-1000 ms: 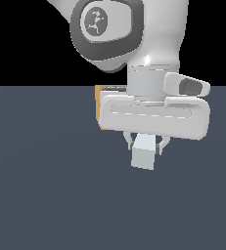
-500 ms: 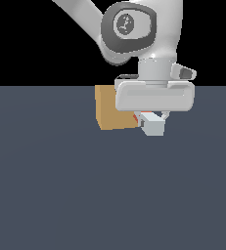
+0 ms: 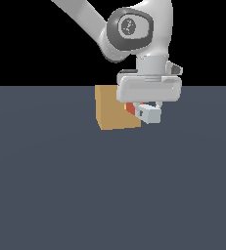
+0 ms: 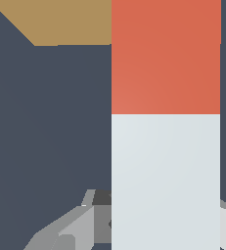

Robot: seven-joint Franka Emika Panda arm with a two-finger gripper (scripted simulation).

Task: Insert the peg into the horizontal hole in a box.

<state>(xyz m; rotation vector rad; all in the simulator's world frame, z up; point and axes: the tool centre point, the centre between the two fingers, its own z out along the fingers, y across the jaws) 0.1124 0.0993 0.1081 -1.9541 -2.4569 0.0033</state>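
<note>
The Franka arm reaches in from the upper left of the exterior view, its last joints folded so the hand hangs straight down over the dark blue-grey floor (image 3: 109,195). The gripper (image 3: 145,109) sits just below the wide white hand body, and its fingers are clenched on the peg (image 3: 148,114), held off the floor. The peg's pale grey-white end faces the near side; its red-orange end (image 3: 130,108) points away toward the box (image 3: 112,111). The tan box stands on the floor just to the exterior view's left of the hand, its upper right corner hidden behind it. In the wrist view the peg (image 4: 166,161) runs lengthwise away from the camera, with the box (image 4: 60,22) off to one side of its red end; whether the tip touches the box cannot be told.
</note>
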